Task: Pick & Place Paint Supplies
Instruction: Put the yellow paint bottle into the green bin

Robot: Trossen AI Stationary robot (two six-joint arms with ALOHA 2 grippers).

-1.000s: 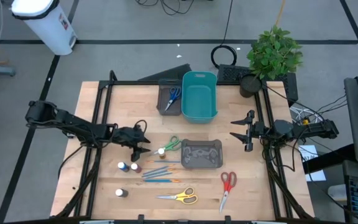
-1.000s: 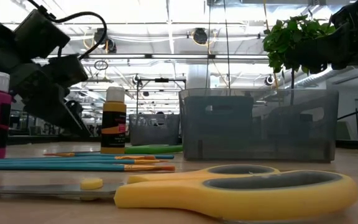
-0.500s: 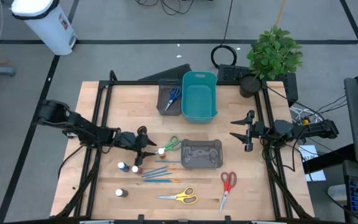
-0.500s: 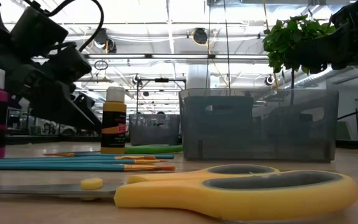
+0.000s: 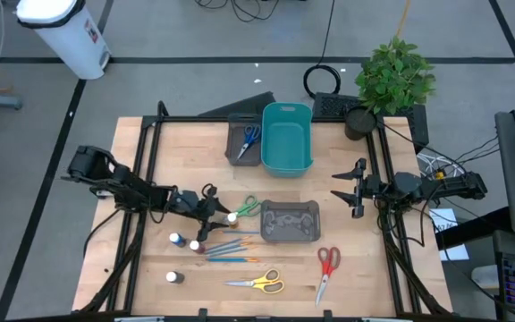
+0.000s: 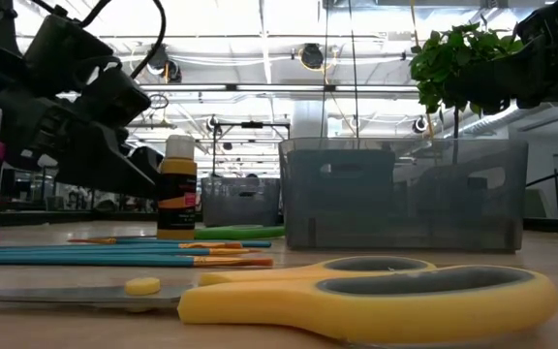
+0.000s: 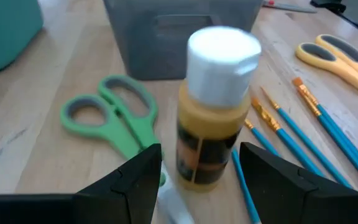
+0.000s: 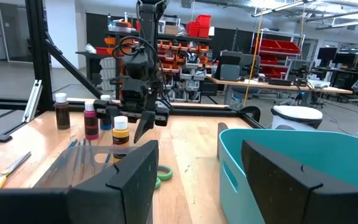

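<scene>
A yellow paint bottle with a white cap stands upright on the wooden table beside the green scissors. My left gripper is open, slanting down, one finger on each side of the bottle with a gap on both sides. From above, my left gripper sits just left of the bottle's cap. Thin blue brushes lie flat in front of it. My right gripper hovers open at the table's right, holding nothing.
A grey tray sits right of the bottle. At the far side are a teal bin and a dark tray holding blue scissors. Other bottles, yellow scissors and red scissors lie toward the near edge.
My left gripper has gone toward the table's right edge, up to the yellow bottle, and has tipped up, nearer level. Its fingers now flank the bottle. The bottle has stayed in place.
</scene>
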